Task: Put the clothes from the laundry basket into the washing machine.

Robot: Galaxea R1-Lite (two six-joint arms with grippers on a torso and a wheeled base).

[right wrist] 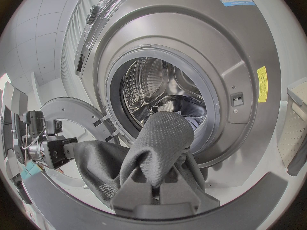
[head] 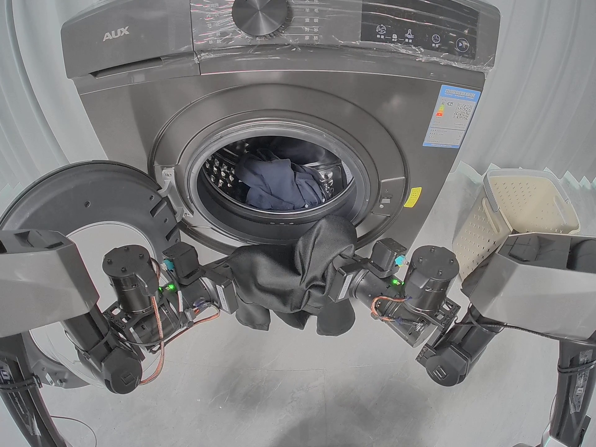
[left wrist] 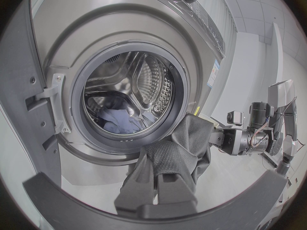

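A black garment (head: pixel 288 274) hangs stretched between my two grippers, just below the open mouth of the washing machine (head: pixel 279 175). My left gripper (head: pixel 233 290) is shut on its left edge (left wrist: pixel 166 163). My right gripper (head: pixel 332 277) is shut on its right part, which bunches up over the fingers (right wrist: pixel 160 144). A dark blue garment (head: pixel 276 181) lies inside the drum (left wrist: pixel 118 120). The cream laundry basket (head: pixel 528 209) stands on the floor to the right of the machine.
The round machine door (head: pixel 81 200) stands swung open to the left, behind my left arm. Grey floor (head: pixel 298 380) spreads in front of the machine. A curtain (head: pixel 546 94) hangs behind.
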